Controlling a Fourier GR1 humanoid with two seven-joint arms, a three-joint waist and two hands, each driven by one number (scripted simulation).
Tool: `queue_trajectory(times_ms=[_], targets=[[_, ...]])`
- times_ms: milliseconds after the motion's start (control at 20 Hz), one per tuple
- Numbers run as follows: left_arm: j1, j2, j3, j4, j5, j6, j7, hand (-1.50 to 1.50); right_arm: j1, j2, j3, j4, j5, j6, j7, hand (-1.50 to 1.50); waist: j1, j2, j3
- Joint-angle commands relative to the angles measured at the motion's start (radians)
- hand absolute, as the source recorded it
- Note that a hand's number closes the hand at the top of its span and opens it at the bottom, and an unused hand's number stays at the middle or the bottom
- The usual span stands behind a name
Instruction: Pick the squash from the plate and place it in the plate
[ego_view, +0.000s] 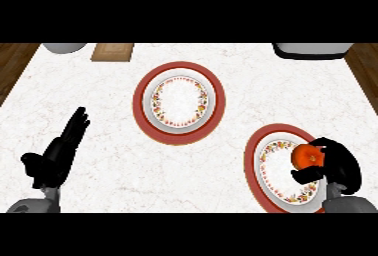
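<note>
Curled around the orange squash (305, 155) on the near plate (267, 159), the right hand (338, 167) was grasping; next, lift toward the far plate (179, 102). Left hand (60, 148) rested, fingers straight.

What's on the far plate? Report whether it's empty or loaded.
Empty. The far plate shows only its bare white centre; the squash sits over the near plate, with the right hand curled round it.

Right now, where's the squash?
In the head view, lower right: the squash sits in the right hand, over the near plate.
</note>
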Motion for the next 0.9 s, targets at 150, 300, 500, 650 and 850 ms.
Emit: queue_trajectory(times_ms=[150,300,500,650,850], targets=[[-0.006,-0.007,0.011,0.017,-0.008,0.008,-0.005,0.0,0.179,0.258,0.25,-0.176,0.366,-0.188,0.326,1.5,-0.018,0.002,0.012],[0.022,-0.012,0.007,0.005,-0.011,0.014,-0.011,0.0,0.275,0.277,0.366,-0.219,0.483,-0.274,0.463,1.5,-0.023,-0.005,0.011],[0.041,0.001,0.012,-0.004,-0.003,-0.003,-0.005,0.0,0.366,0.28,0.548,-0.385,0.668,-0.289,0.59,1.5,-0.027,-0.009,0.011],[0.019,0.017,0.03,-0.022,0.002,0.001,0.012,0.0,0.414,0.281,0.67,-0.418,0.825,-0.285,0.682,1.5,-0.025,-0.006,0.013],[0.036,0.008,0.02,-0.027,-0.007,0.005,0.005,0.0,0.42,0.282,0.784,-0.558,0.998,-0.17,0.763,1.5,-0.028,-0.007,0.012]])
